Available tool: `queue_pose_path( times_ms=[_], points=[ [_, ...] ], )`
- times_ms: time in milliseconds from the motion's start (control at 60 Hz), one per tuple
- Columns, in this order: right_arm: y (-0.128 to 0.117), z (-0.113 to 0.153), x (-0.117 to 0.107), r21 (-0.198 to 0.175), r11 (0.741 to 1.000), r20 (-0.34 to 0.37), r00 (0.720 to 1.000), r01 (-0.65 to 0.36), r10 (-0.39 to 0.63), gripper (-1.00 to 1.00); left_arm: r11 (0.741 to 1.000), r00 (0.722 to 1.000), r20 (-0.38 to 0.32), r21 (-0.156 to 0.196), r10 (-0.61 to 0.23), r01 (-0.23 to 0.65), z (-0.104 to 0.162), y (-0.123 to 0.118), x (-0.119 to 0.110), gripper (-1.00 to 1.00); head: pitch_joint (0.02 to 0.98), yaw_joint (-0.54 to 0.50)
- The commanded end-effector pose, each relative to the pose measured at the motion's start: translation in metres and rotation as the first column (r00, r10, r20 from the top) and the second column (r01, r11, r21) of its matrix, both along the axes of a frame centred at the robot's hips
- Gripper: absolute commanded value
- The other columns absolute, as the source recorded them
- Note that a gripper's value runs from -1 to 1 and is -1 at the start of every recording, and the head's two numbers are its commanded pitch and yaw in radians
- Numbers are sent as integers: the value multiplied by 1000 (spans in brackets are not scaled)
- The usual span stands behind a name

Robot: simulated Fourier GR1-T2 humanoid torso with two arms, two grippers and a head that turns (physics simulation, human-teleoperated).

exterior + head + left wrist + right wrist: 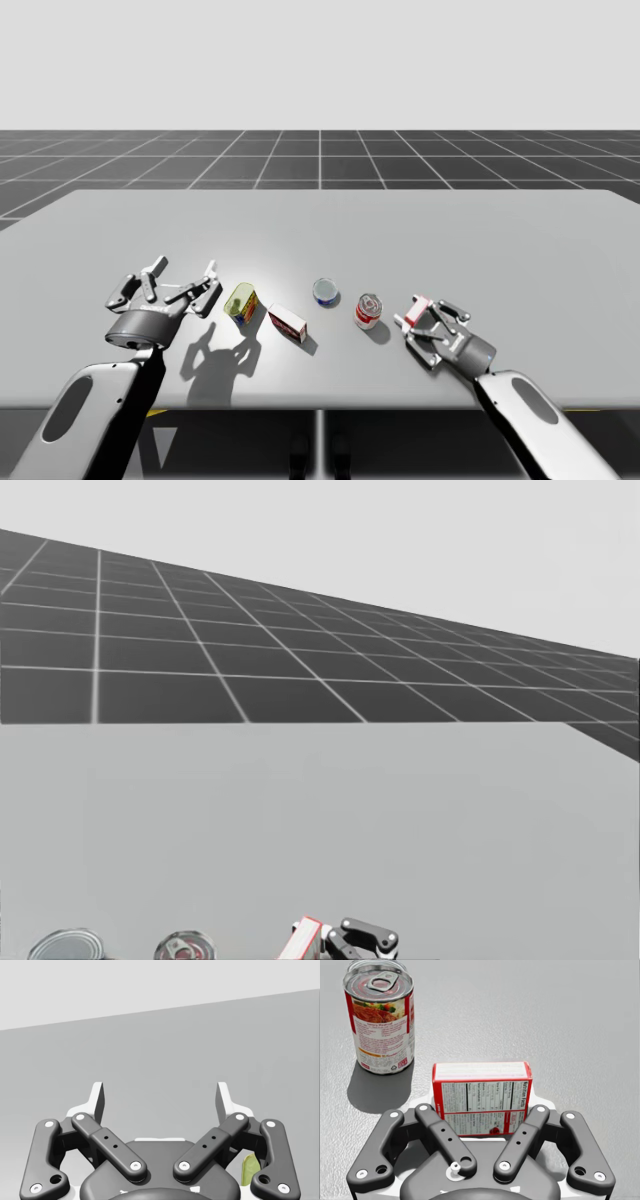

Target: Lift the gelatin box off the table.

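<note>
- Grey worktop [400, 230] seen from above, with two robot arms coming in from the near edge and five small items in a loose row between them
- Two boxes, both red and white
- The gelatin box [480, 1085] sits between the fingers of the right gripper [481, 1105], at the right end of the row
- The right gripper is clenched on the box, with a finger pressed to each of its short sides; I cannot tell whether the box rests on the worktop or hangs just above it
- The second box [287, 322] stands on edge near the middle of the row, apart from both grippers
- Three cans
- A red can [381, 1020] stands upright just beside the gelatin box, not touching it
- A short blue can [325, 291] stands upright a little further back
- A yellow-green can [241, 302] stands upright near the left gripper [160, 1097]
- The left gripper is released, fingers spread wide with nothing between them
</note>
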State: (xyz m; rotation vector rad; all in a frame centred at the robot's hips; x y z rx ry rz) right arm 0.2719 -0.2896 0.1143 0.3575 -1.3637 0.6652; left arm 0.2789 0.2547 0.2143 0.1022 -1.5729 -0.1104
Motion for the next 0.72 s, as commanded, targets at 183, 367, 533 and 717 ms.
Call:
queue_pose_path(
  times_ms=[183, 367, 533, 717],
  points=[
    [1, 43, -11, -67, 978, 101, 976, 200, -193, 1000, 1000, 1000, -1, -1, 0, 0, 0, 0, 0, -1000, 437, -452],
    [8, 99, -17, -60, 970, 194, 956, 235, -220, 1000, 1000, 1000, 2, -5, -1, 1, 0, 1, 0, -1000, 431, -450],
    [10, 149, -23, -25, 963, 302, 920, 269, -249, 1000, 1000, 1000, 5, -7, 0, 1, 1, 1, 0, -1000, 421, -448],
    [15, 200, -33, 34, 957, 421, 865, 287, -274, 1000, 1000, 1000, 7, -9, -2, 2, 2, 2, 0, -1000, 404, -450]
  ],
)
